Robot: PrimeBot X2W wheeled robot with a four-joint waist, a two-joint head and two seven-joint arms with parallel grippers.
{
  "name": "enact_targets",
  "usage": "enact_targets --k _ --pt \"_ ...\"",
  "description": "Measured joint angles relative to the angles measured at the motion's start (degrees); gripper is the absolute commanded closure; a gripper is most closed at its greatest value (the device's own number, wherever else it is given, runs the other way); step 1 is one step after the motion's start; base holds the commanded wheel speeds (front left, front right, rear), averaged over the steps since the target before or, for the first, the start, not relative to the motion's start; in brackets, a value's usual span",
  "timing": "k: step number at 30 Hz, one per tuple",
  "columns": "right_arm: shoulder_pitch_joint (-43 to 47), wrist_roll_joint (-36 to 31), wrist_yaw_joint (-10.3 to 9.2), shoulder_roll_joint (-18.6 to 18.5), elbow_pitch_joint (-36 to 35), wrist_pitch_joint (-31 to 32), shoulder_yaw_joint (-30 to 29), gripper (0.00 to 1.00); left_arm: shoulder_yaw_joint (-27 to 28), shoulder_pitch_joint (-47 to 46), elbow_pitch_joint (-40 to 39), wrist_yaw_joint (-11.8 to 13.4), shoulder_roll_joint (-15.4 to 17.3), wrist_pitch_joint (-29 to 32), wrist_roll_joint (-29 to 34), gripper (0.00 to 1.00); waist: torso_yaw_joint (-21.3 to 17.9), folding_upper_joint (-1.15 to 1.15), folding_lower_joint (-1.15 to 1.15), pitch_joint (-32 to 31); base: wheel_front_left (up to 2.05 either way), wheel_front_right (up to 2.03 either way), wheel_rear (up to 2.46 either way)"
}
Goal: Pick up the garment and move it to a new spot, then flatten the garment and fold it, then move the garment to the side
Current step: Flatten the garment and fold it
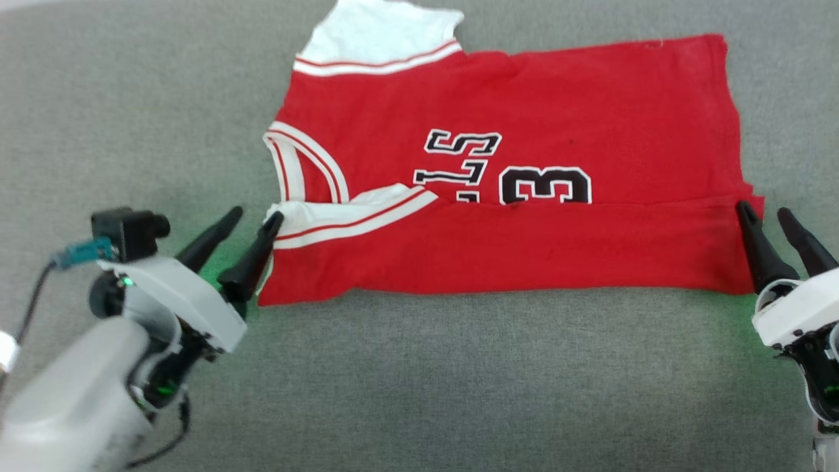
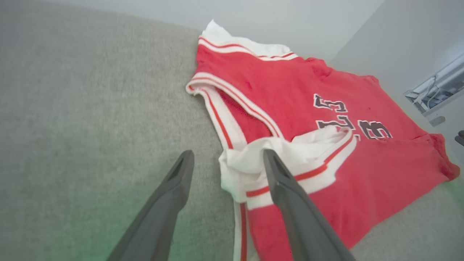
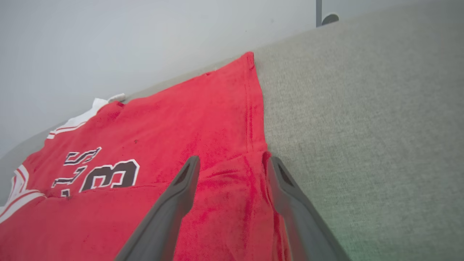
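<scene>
Head view: the left gripper [image 1: 255, 215] has its fingers apart with nothing clamped, its outer finger over bare counter [image 1: 459, 380] and its inner one hovering above the white sleeve [image 1: 341, 219] of the garment [image 1: 524, 105]. The garment lies flat from those fingers across to the right gripper [image 1: 761, 208], whose fingers also stand apart, straddling the hem corner without pinching it. The near edge lies doubled over the body, hiding the lower half of the numerals [image 1: 544, 187]. I judge the flattening done and a first fold laid. Further folding and the move aside remain.
</scene>
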Motion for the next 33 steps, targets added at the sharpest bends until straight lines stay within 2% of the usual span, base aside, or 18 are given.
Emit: enact_targets --k 4,9,14,18,21,26,33 --pt "1.7 0.4 0.0 -0.2 -3.0 -0.4 -0.6 0.0 -2.1 -3.2 -1.2 0.0 4.5 6.8 0.9 0.0 0.3 0.0 0.0 -2.7 0.0 0.0 0.0" --pt "3.3 0.9 0.0 -0.5 -6.6 0.1 -1.4 0.0 -4.4 -7.5 -5.6 2.5 8.7 19.7 1.2 0.0 0.8 0.0 0.0 -5.8 0.0 0.0 0.0" --pt "5.0 0.9 0.0 0.4 -9.5 0.9 -2.0 0.0 -7.0 -9.2 -10.5 6.2 10.6 37.0 -4.6 0.0 1.0 0.0 0.0 -7.6 0.0 0.0 0.0" --pt "5.2 0.8 0.0 1.2 -10.7 1.2 -1.8 0.0 -9.2 -9.2 -13.1 7.3 11.4 48.3 -9.5 0.0 0.4 0.0 0.0 -7.1 0.0 0.0 0.0" --pt "5.2 0.7 0.0 1.7 -11.0 1.5 -1.4 0.0 -9.6 -9.7 -12.7 7.9 11.3 50.9 -10.9 0.0 -0.3 0.0 0.0 -6.3 0.0 0.0 0.0" --pt "4.9 0.4 0.0 2.3 -11.6 1.7 -1.1 0.0 -8.9 -10.0 -9.0 8.0 8.9 50.5 -12.6 0.0 -1.9 0.0 0.0 -4.8 0.0 0.0 0.0" --pt "4.5 -0.1 0.0 2.7 -12.2 2.2 -0.8 0.0 -8.6 -9.8 -2.3 5.2 7.5 49.6 -13.8 0.0 -4.4 0.0 0.0 -2.8 0.0 0.0 0.0"
